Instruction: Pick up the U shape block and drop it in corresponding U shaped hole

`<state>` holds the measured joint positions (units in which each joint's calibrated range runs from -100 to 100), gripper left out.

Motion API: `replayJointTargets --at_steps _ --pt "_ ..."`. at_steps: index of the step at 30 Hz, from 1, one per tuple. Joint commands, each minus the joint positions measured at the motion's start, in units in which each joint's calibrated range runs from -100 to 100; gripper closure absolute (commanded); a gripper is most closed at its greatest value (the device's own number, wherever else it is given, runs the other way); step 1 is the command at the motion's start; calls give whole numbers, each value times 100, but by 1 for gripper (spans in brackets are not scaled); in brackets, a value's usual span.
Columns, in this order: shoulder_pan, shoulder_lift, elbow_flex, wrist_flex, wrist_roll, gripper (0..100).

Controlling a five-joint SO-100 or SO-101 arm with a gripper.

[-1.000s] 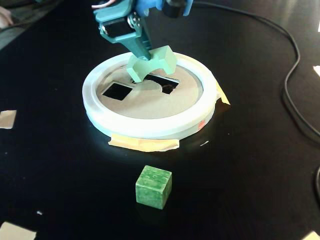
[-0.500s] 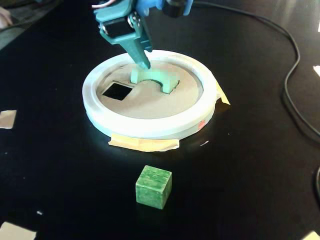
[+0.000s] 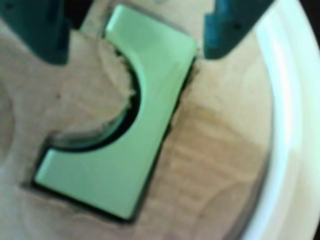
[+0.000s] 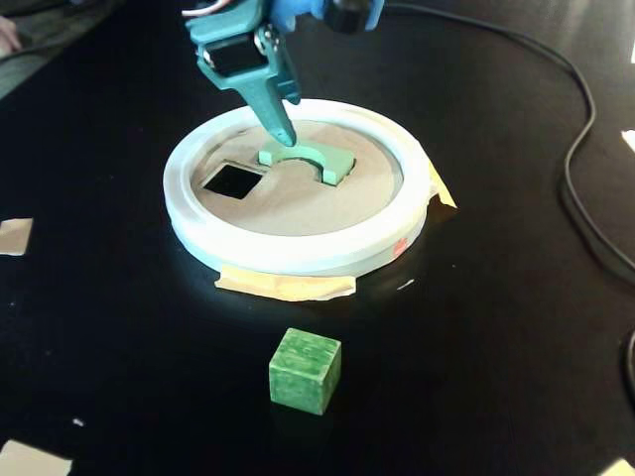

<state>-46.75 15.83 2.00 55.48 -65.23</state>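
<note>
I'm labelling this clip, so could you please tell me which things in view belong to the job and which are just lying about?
Job:
- U shape block, seated in the U shaped hole
- gripper, jaws apart, not gripping the block

Lying about:
- dark green cube
- square cutout
- black cable
- tape scraps

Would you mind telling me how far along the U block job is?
Nearly done: the U shape block sits in the U shaped hole, top standing above the tan disc. The gripper is open, holding nothing. Left: retreat.
</note>
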Motion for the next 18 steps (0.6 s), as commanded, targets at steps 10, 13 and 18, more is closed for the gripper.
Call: replayJointTargets --at_steps 10,13,18 --pt "2528 -1569 46 -14 5363 52" --pt "3027 -2098 556 438 6227 54" --pt "4101 -3531 1749 1763 6637 54"
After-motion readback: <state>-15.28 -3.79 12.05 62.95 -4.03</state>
